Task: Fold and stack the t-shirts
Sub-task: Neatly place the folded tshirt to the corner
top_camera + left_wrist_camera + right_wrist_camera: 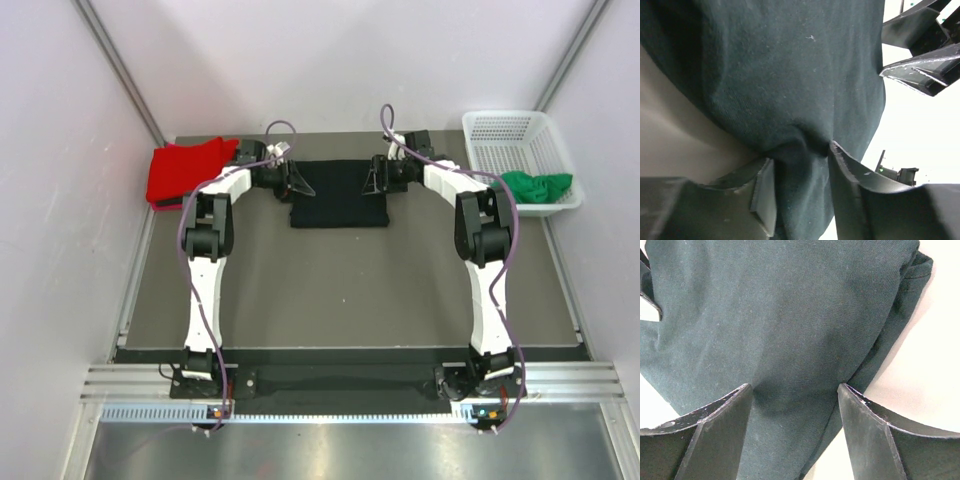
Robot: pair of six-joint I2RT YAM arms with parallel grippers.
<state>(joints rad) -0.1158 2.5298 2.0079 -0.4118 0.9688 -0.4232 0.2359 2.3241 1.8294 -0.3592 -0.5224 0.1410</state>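
The black t-shirt (338, 195) lies folded into a rectangle at the far middle of the table. My left gripper (300, 182) is at its left edge. In the left wrist view this gripper (800, 170) is closing on a puckered bunch of the black cloth (790, 75). My right gripper (375, 182) is at the shirt's right edge. In the right wrist view its fingers (795, 390) stand wide open over the cloth (780, 305), which lies smooth between them. A red t-shirt (185, 172) lies folded at the far left corner. A green t-shirt (538, 185) is crumpled in the basket.
A white mesh basket (500, 130) stands at the far right, beside the table's edge. Grey walls close in on the left, back and right. The right arm's fingers (920, 70) show at the upper right of the left wrist view.
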